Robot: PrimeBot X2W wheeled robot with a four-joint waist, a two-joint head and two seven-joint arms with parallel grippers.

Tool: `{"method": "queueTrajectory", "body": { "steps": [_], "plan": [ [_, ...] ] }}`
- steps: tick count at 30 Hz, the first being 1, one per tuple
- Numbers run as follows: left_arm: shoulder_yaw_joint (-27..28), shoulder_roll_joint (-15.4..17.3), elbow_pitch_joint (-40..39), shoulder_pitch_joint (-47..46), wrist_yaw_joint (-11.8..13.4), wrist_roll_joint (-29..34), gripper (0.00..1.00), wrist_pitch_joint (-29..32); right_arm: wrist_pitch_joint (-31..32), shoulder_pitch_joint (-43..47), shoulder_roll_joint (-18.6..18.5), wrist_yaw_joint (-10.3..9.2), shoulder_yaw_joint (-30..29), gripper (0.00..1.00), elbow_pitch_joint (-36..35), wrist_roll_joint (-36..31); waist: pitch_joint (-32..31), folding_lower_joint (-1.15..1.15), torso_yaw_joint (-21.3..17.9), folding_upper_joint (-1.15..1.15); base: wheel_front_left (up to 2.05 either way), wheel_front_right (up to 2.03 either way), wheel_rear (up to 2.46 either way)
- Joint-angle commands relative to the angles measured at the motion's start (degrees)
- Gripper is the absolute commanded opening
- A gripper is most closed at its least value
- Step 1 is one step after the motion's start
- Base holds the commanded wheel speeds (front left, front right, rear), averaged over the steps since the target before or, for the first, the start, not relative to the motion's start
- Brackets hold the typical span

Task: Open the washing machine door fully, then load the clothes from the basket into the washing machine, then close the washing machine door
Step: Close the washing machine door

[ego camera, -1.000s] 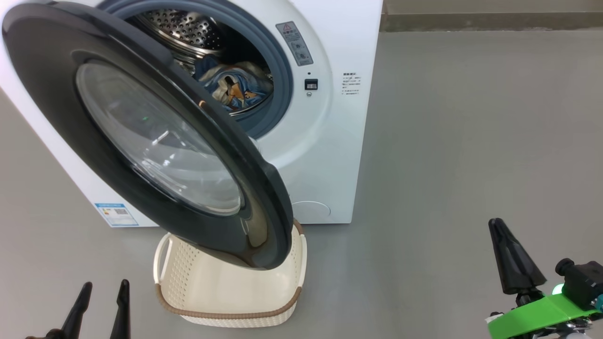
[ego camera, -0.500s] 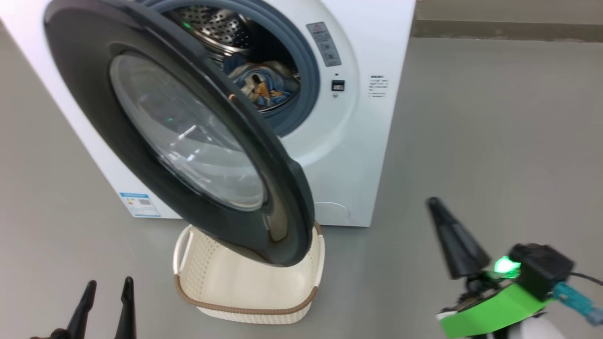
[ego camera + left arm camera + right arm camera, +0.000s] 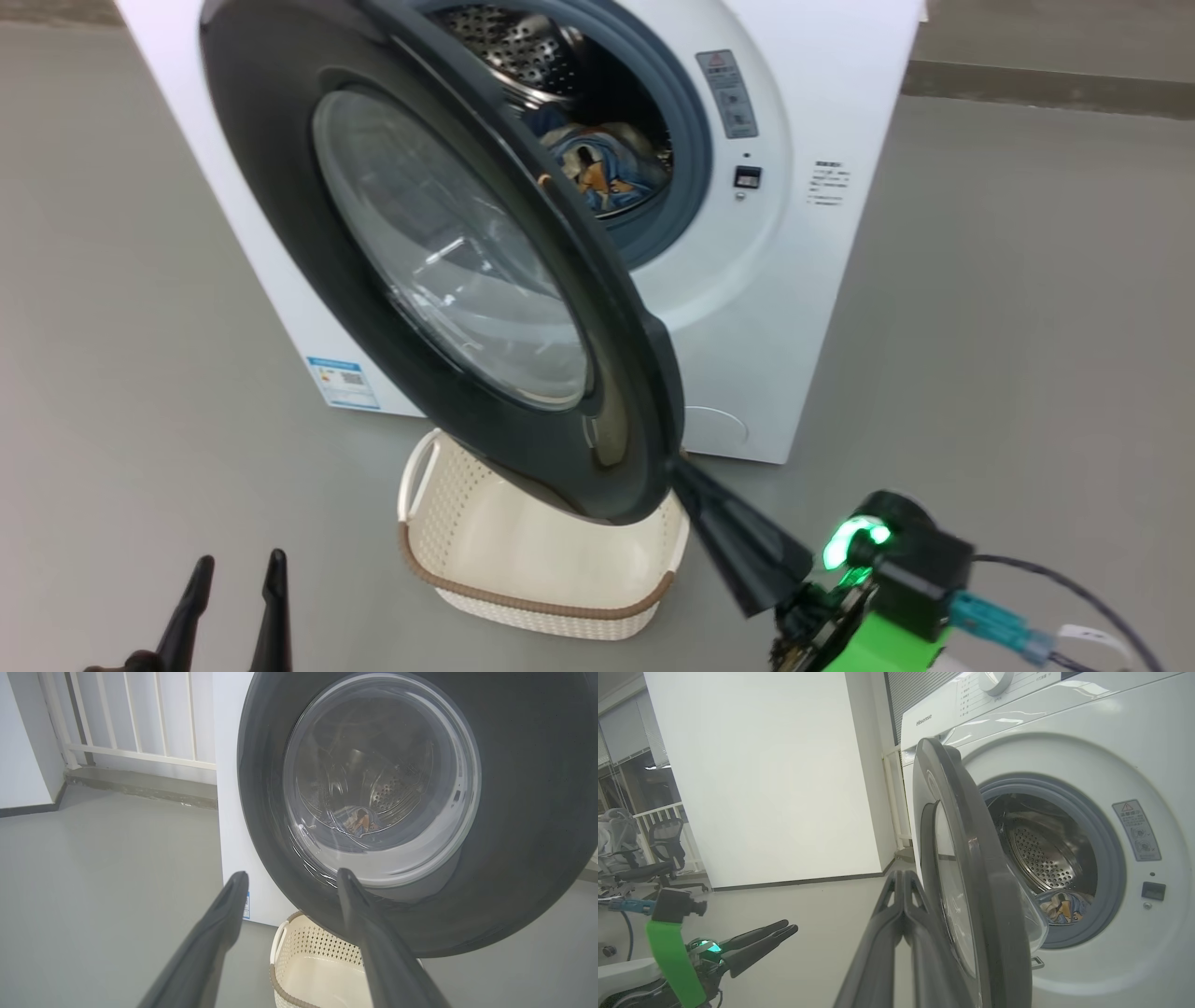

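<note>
A: Biggest thing first, go.
B: Hisense washing machine (image 3: 822,308), a white front-loader on the grey floor (image 3: 1027,327). Its door (image 3: 439,261) stands swung out, hinge on the robot's left, lower rim hanging over the basket (image 3: 439,509).
A: Basket state?
B: Cream, perforated, just in front of the machine. No fabric on the part of its bottom that shows; the door hides the rest.
A: Clothes?
B: Blue-and-orange clothes (image 3: 597,173) lie low in the steel drum (image 3: 513,42). Loading looks done, so I'd call this the closing step.
A: Claws?
B: Right claw (image 3: 681,467): fingers pressed together, holding nothing, tip at the door's free edge on the outer side. Touching or just beside, can't tell. Left claw (image 3: 238,560): spread, empty, low and well apart from the door.
A: How will the door handle?
B: Stiff, heavyish, swings on one hinge. The glossy rim looks slippery, so push, don't pinch. Best contact is the black rim at the free edge, far from the hinge; keep off the bulging glass. The latch probably wants a firm last press. Risk: the tip sliding off the rim.
</note>
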Motion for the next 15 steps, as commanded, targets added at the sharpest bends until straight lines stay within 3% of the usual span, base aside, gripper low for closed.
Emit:
{"method": "queueTrajectory", "body": {
  "steps": [1,15],
  "plan": [
    [1.56,0.4,-1.62,-1.93,-0.21,0.14,1.0,-0.52,-0.28,-2.07,0.21,0.42,2.13,0.0,0.06,0.68,-0.07,0.0,1.14,0.0,0.0,0.0,0.0],
    [0.12,-1.76,-1.18,-4.35,-0.21,-0.13,1.0,-0.52,-0.28,-6.31,1.39,0.42,9.4,0.0,10.22,3.23,2.72,0.0,4.29,0.0,0.0,0.0,0.0]
  ]
}}
